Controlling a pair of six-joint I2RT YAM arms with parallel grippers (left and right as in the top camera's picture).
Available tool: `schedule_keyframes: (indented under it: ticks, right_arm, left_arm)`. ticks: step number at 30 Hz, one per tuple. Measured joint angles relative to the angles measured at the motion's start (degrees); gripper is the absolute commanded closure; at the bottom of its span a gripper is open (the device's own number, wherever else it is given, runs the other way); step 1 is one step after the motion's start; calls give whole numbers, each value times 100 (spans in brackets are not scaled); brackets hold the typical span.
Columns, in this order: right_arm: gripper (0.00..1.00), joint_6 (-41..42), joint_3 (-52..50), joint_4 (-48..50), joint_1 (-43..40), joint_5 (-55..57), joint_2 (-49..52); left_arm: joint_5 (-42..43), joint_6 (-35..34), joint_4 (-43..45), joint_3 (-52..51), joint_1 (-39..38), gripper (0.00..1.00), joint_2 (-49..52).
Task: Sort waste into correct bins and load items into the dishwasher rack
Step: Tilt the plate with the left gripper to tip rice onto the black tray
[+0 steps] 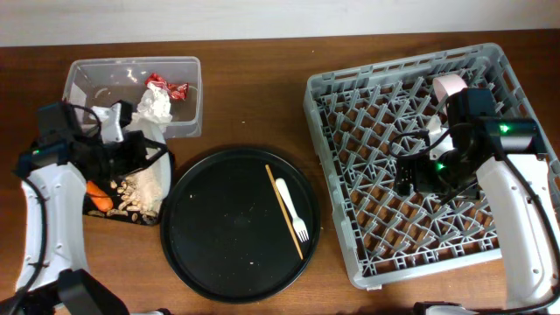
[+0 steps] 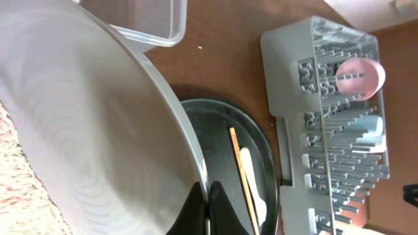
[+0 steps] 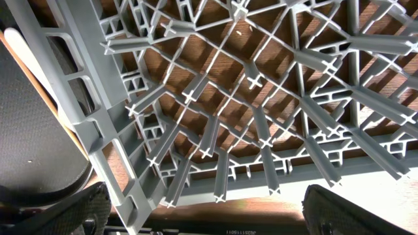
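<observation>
My left gripper (image 1: 131,150) is shut on the rim of the pale round plate (image 1: 154,171) and holds it tilted over the shallow black tray (image 1: 149,219). That tray holds an orange carrot (image 1: 98,195) and beige food scraps (image 1: 131,199). In the left wrist view the jaws (image 2: 209,203) pinch the plate (image 2: 85,130) edge. The clear tub (image 1: 83,74) holds a red wrapper (image 1: 166,86) and a white napkin (image 1: 156,106). My right gripper (image 1: 411,178) is open and empty over the grey rack (image 1: 350,83), its fingers (image 3: 209,209) spread wide above the pegs. A pink bowl (image 1: 450,85) stands in the rack.
The large round black tray (image 1: 219,227) lies between the bins and the rack, with a wooden chopstick (image 1: 283,210) and a white fork (image 1: 292,210) on it. Both also show in the left wrist view, chopstick (image 2: 241,176) beside fork (image 2: 253,186).
</observation>
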Motion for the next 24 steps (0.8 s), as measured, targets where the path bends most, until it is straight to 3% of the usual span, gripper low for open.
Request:
schedule_keyframes:
  ticks: [7,13,21,24]
  right_arm:
    - [2,0,0,-48,0,0,0]
    - [2,0,0,-61,0,0,0]
    - [2,-4,0,-76,0,0,0]
    - [2,0,0,-76,0,0,0]
  left_arm:
    - [625,59,-120,0,540,100,0]
    - [903,688,-439,0,809,100,-2]
    - [2603,1106,-645,-4,1547,100,-4]
    - [2883,1152,-645,-4,1572,100,-4]
